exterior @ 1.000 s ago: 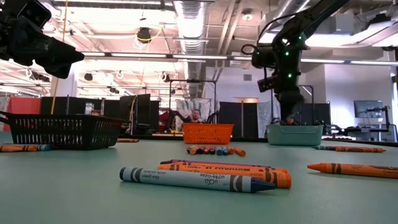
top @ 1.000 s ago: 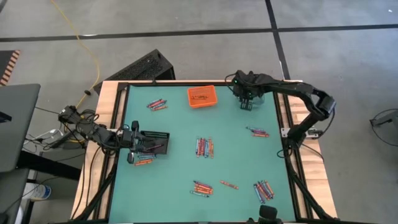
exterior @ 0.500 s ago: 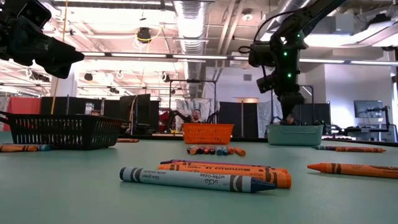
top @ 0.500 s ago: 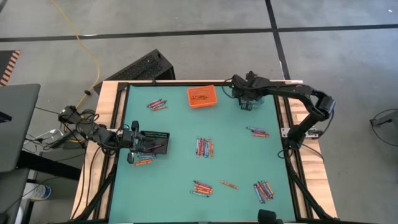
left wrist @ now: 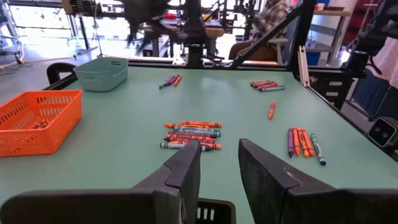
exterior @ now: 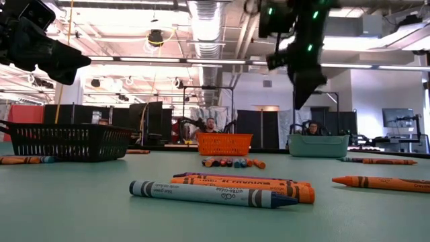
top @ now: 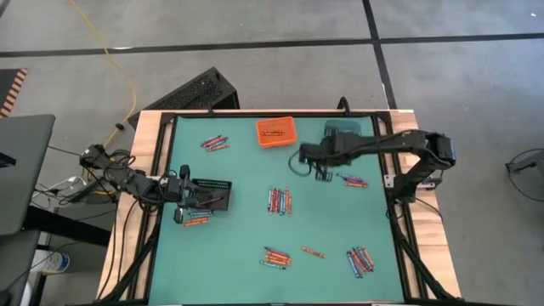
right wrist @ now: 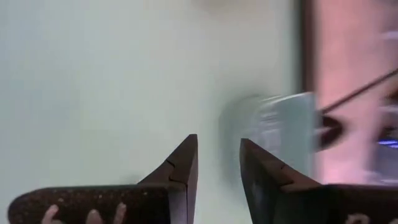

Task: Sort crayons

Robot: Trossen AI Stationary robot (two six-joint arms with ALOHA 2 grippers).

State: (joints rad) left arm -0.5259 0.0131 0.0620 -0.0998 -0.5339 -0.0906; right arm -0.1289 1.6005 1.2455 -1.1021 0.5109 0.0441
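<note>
Currently I see the right gripper [top: 324,176] empty, fingers apart, above the desk [top: 246,204] near the teal bin [top: 342,133]. Left gripper [top: 181,207] parted over the black basket [top: 209,194], holding nothing.

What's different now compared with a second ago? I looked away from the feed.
The right gripper has left the teal bin at the table's far edge and swung toward the table's middle, beside the crayons near the right edge; its fingers are now open and empty. The left gripper has not moved, parked at the black basket. The orange bin and the crayon piles lie unchanged.
</note>
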